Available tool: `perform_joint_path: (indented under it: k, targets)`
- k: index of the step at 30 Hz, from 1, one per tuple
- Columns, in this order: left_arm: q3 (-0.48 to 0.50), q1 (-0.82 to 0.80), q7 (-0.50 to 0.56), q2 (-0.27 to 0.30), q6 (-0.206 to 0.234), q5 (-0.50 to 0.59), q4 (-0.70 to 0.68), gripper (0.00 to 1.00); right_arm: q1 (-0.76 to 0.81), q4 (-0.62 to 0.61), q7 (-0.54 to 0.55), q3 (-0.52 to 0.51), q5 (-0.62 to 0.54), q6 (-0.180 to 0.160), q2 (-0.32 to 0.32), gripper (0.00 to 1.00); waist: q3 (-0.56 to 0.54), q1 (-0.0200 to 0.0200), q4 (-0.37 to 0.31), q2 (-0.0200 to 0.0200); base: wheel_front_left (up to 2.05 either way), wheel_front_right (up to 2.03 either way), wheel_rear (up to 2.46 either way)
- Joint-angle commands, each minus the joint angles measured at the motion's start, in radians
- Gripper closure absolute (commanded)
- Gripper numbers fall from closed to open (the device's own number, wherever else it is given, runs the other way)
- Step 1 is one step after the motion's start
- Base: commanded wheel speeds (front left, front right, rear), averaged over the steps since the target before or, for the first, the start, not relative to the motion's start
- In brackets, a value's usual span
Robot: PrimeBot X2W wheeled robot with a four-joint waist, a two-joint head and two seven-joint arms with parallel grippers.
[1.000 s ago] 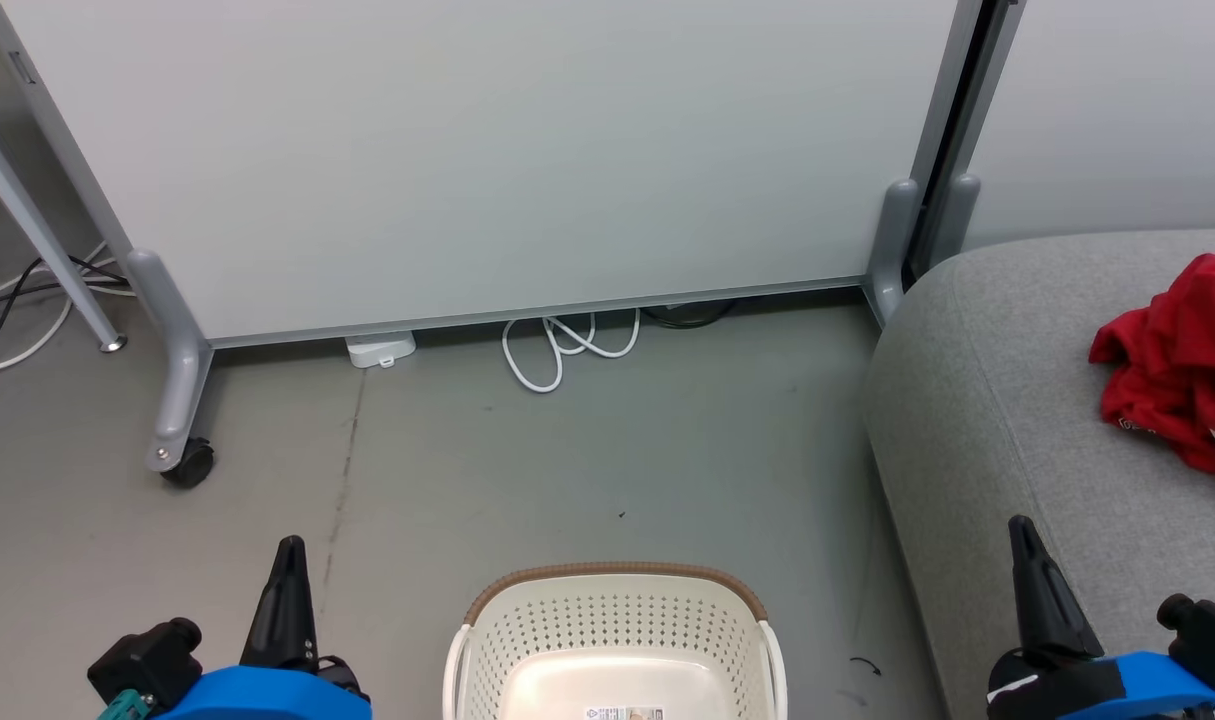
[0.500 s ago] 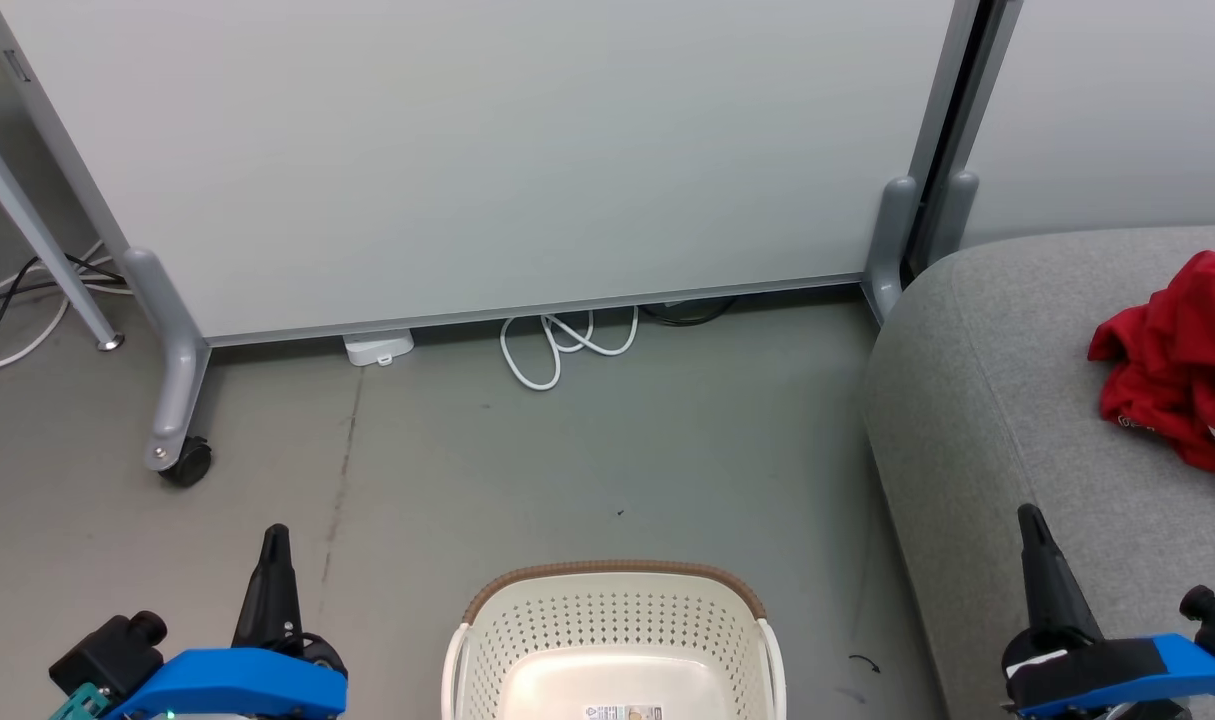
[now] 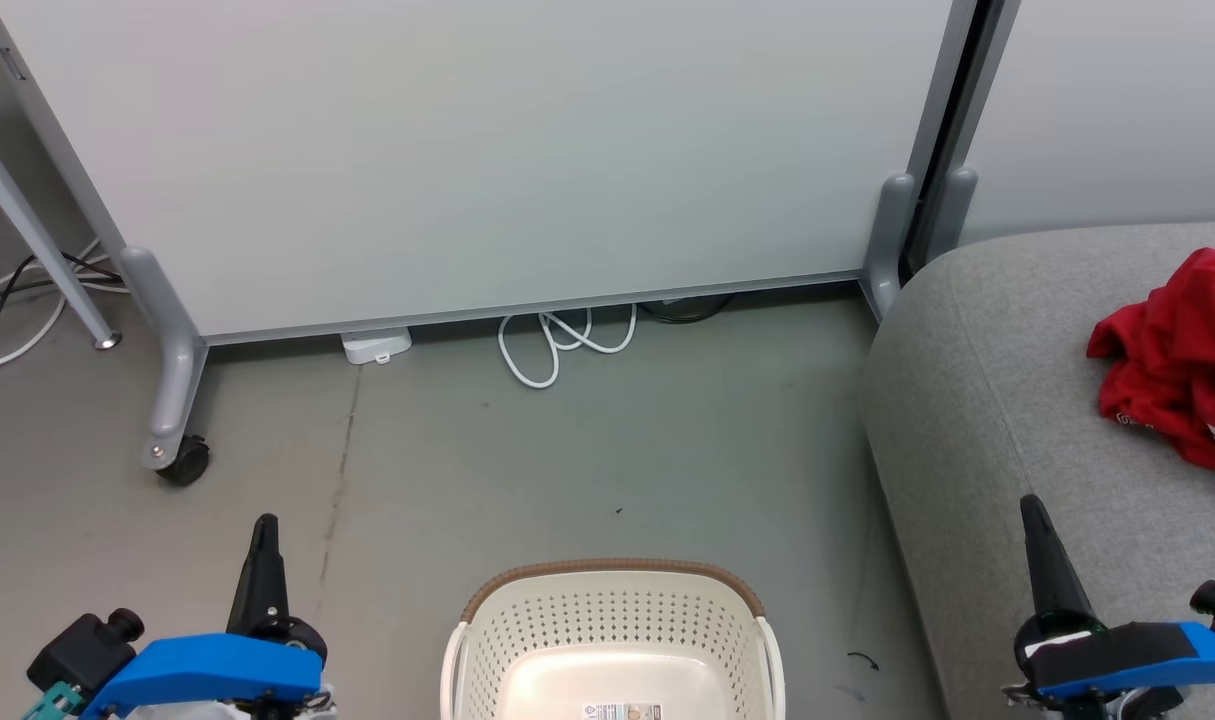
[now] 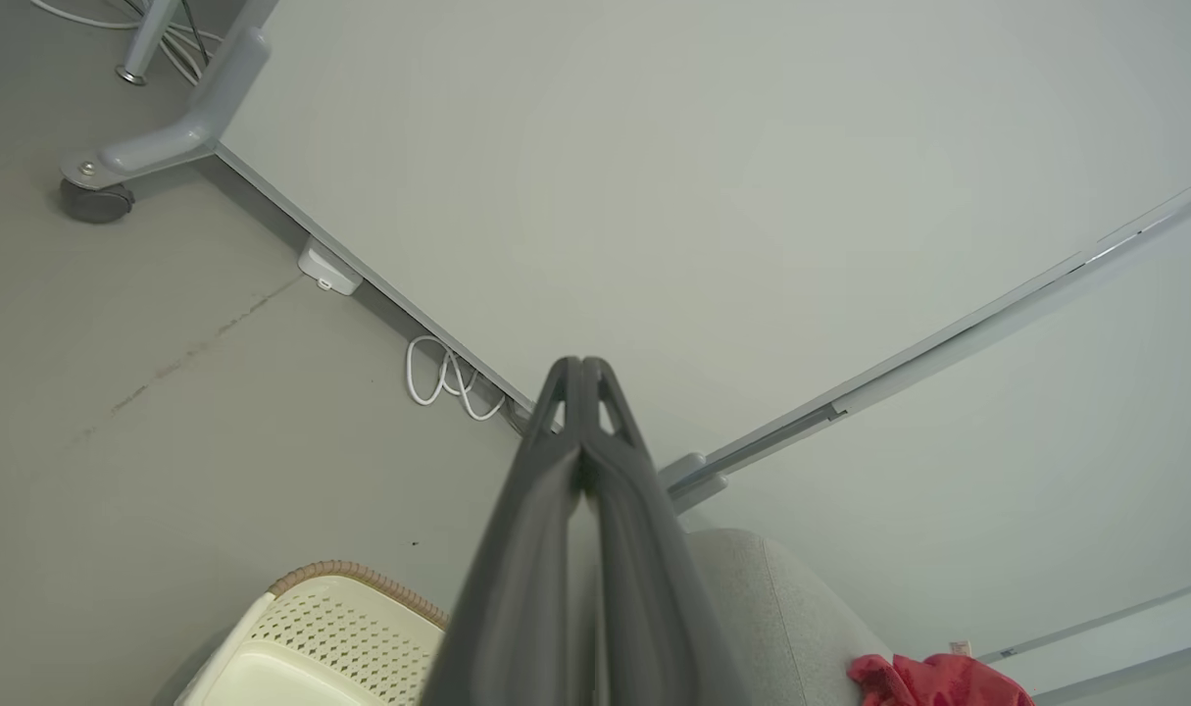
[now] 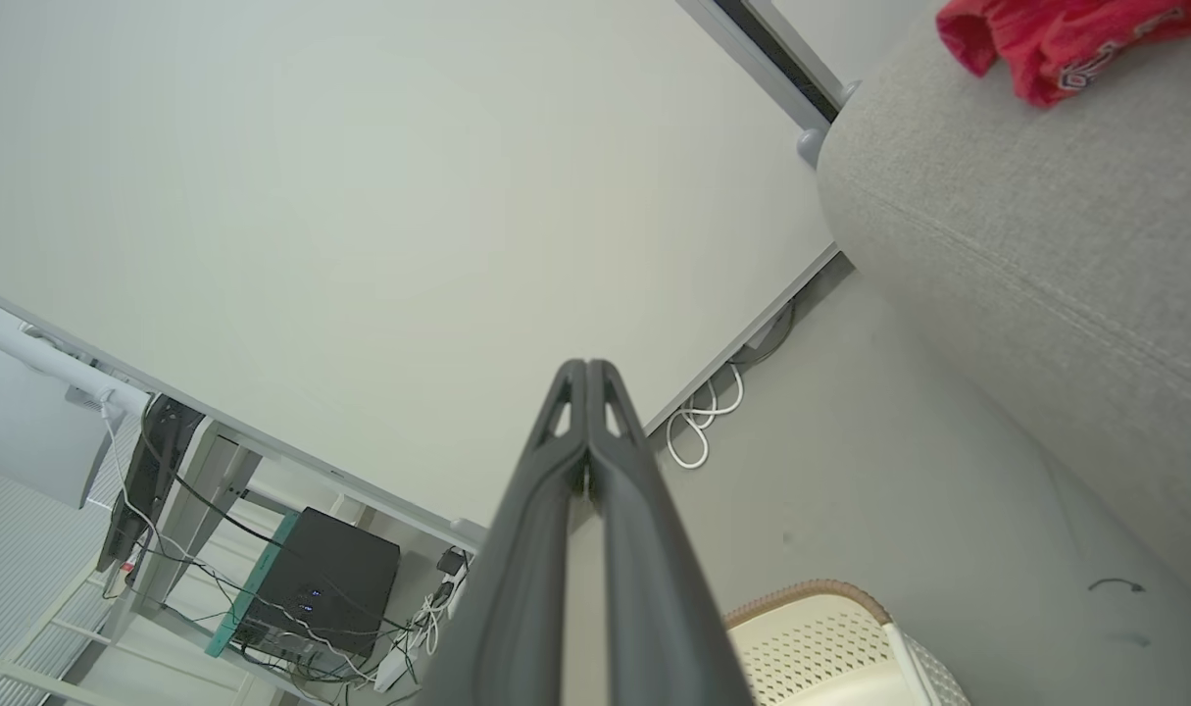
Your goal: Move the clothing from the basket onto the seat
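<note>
**Laundry basket (image 3: pixel 617 572) looks bare, red clothing (image 3: pixel 1172 360) on sofa seat (image 3: pixel 967 420)**

The clothing lies heaped on the grey seat, right of the basket and nearest the right gripper (image 3: pixel 1031 512). It and the left gripper (image 3: pixel 265 527) flank the basket, jaws pressed shut, holding nothing.

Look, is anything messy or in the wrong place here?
The red clothing lies in a crumpled heap on the grey seat, and a white cable loops loosely on the floor by the panel. The basket stands upright.

Office or lab space, wheeled partition panel (image 3: pixel 467 160), computer tower (image 5: pixel 325 583), loose cables (image 3: pixel 567 345), grey floor (image 3: pixel 567 470)
</note>
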Motion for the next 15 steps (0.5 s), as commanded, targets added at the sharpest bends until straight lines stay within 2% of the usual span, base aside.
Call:
perform_joint_path:
  k: [1,15]
  targets:
    - [0.009,-0.030,0.006,0.002,-0.006,-0.025,-0.014,1.00,-0.028,-0.008,0.006,-0.004,0.026,0.000,0.000,1.00,0.000,0.0000,0.000,0.0000,0.00,0.00,0.00]
    - [0.029,-0.044,0.045,-0.003,-0.011,-0.179,-0.017,1.00,-0.044,0.000,0.048,-0.014,0.179,0.000,0.003,1.00,0.004,0.0000,-0.003,0.0000,0.00,0.00,0.00]
